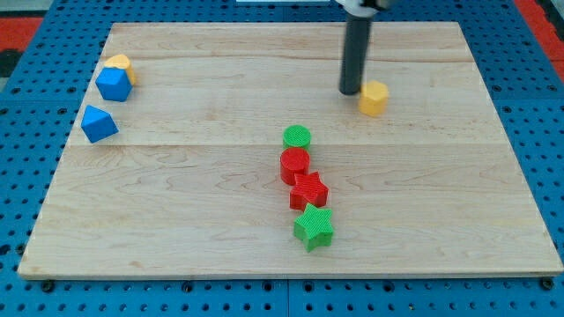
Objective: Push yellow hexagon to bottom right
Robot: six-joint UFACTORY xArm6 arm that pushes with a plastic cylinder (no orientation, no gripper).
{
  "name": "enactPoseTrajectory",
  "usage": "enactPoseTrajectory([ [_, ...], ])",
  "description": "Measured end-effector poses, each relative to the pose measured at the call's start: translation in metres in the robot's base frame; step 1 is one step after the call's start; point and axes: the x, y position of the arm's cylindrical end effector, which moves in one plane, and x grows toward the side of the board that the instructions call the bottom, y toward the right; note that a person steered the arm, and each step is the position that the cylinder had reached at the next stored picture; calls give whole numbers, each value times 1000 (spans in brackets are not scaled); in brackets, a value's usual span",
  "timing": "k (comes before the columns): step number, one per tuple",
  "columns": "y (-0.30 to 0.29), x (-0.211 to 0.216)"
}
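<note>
The yellow hexagon (374,97) lies on the wooden board (176,220) in the upper right part of the view. My tip (351,91) stands on the board just to the hexagon's left, very close to it or touching it. The dark rod rises from there to the view's top edge.
A green cylinder (297,136), a red cylinder (294,164), a red star (309,190) and a green star (313,227) form a line down the middle. At the view's left lie two blue blocks (114,84) (98,123) and a second yellow block (119,63) behind the upper one.
</note>
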Motion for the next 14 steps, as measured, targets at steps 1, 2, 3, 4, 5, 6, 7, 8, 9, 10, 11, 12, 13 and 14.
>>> enactPoseTrajectory([
  [1, 14, 47],
  [2, 8, 15],
  [3, 21, -24],
  [4, 73, -5],
  [5, 92, 54],
  [6, 93, 46],
  [7, 80, -11],
  [8, 29, -28],
  [9, 20, 11],
  [10, 50, 70],
  [11, 52, 74],
  [12, 24, 27],
  [13, 53, 19],
  [14, 77, 61],
])
